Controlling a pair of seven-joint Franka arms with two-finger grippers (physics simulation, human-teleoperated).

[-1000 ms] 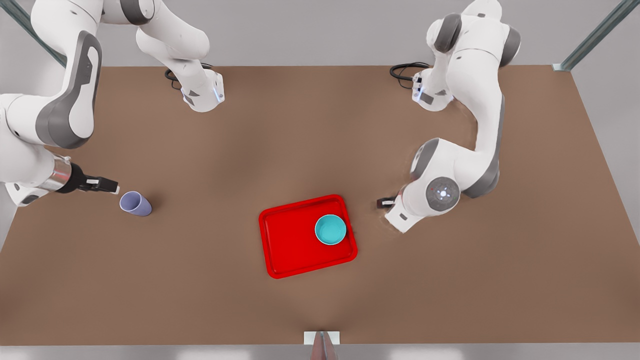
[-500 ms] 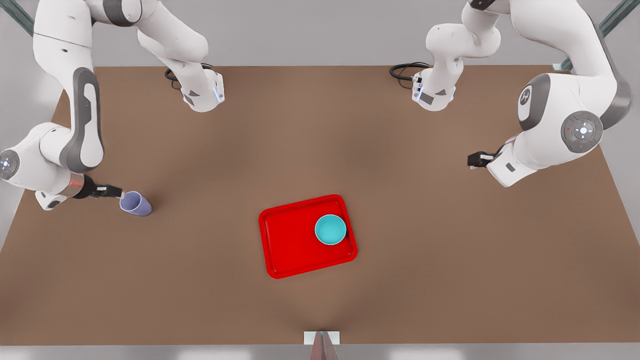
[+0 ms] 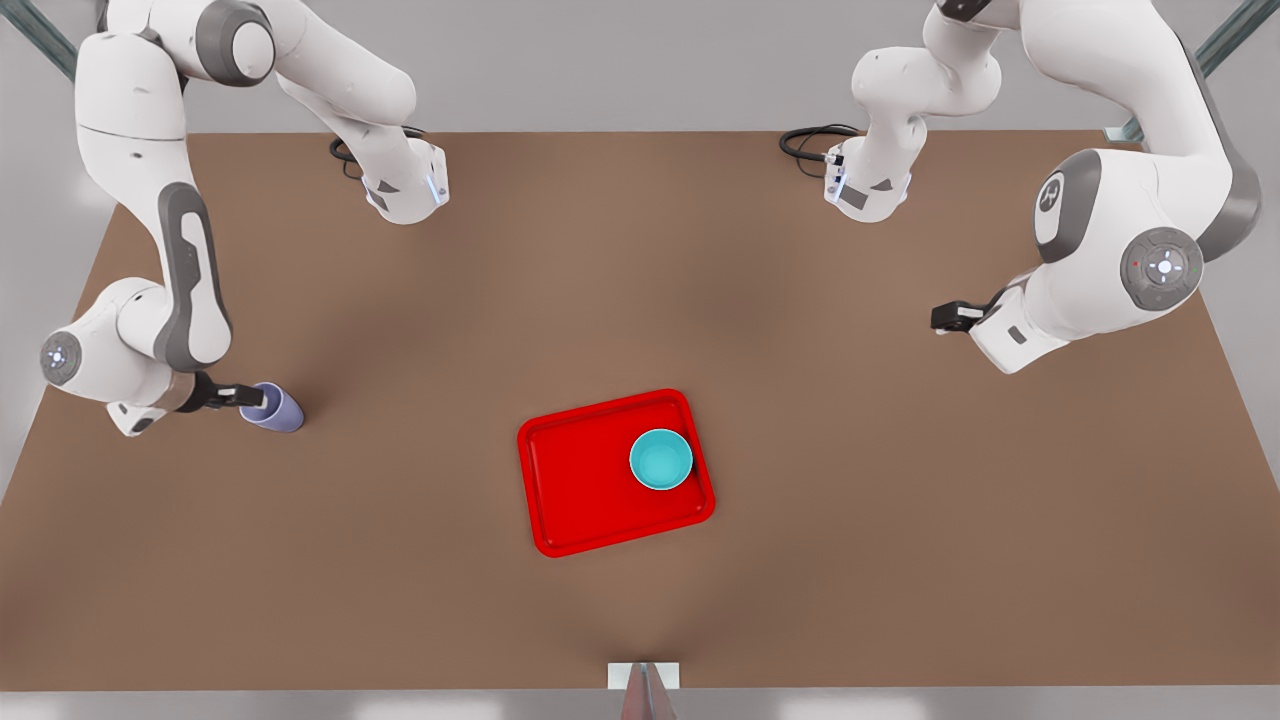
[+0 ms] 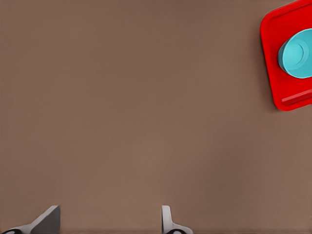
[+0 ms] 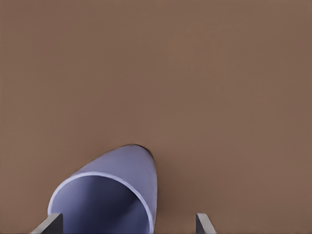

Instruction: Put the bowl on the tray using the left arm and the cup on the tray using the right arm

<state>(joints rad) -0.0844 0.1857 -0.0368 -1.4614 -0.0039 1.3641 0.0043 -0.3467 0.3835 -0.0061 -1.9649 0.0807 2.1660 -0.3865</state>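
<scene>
The bowl [image 3: 661,459] sits on the tray [image 3: 580,490], lower centre. At far left, the right gripper [image 3: 252,398] straddles the cup [image 3: 277,410] rim, fingers spread. The left gripper [image 3: 945,317] waits at right, spread, empty.

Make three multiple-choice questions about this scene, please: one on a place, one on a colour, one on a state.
1. Where is the small round teal bowl?
A. on the flat red rectangular tray
B. on the brown table
C. in a gripper

2. What colour is the small tapered cup?
A. green
B. lavender
C. yellow

3. How stand the jaws of the right gripper?
A. shut on the bowl
B. shut, empty
C. open at the cup's rim

Answers: 1 A, the bowl sits inside the tray's rim; 2 B, both views show pale purple; 3 C, the right wrist view shows the fingertips apart.
</scene>
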